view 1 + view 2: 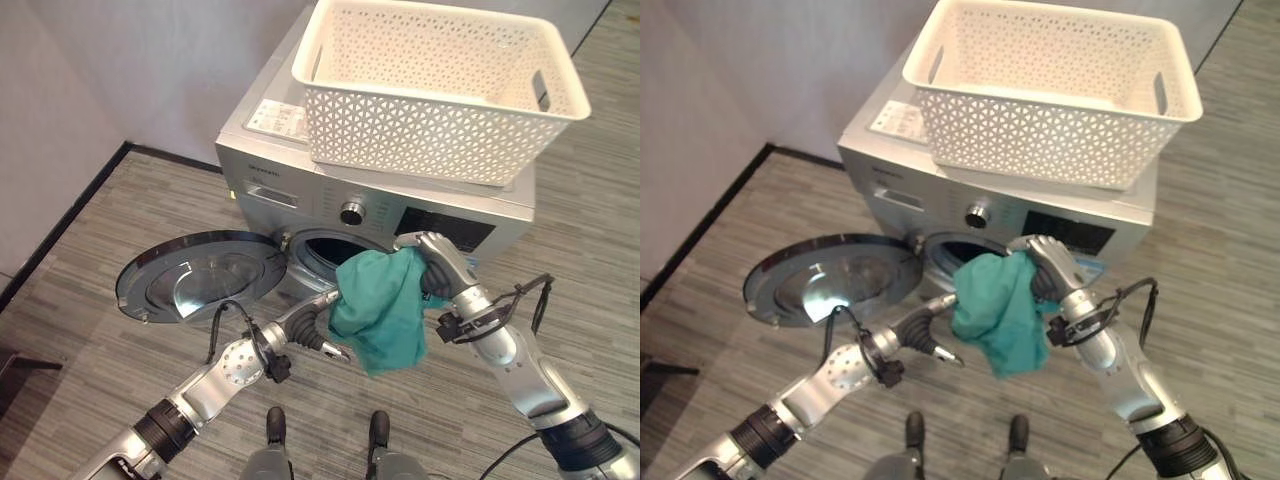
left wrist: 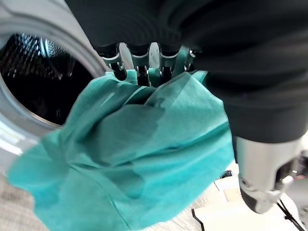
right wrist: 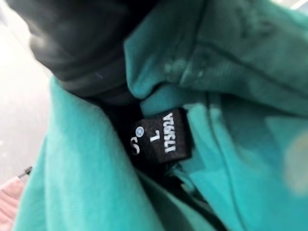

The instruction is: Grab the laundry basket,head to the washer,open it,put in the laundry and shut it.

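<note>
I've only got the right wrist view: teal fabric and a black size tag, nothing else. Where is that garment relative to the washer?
Observer: The teal garment hangs just outside the drum opening, not yet inside; it hangs in front of the washer.
Operator: Door state?
Observer: The round door is swung fully open to the robot's left.
Operator: Is the left hand helping?
Observer: Yes, the left hand is at the garment's lower left edge, while the right hand grips its top by the opening's right rim.
Operator: Basket?
Observer: The white basket sits on top of the washer; nothing visible inside it.
</note>
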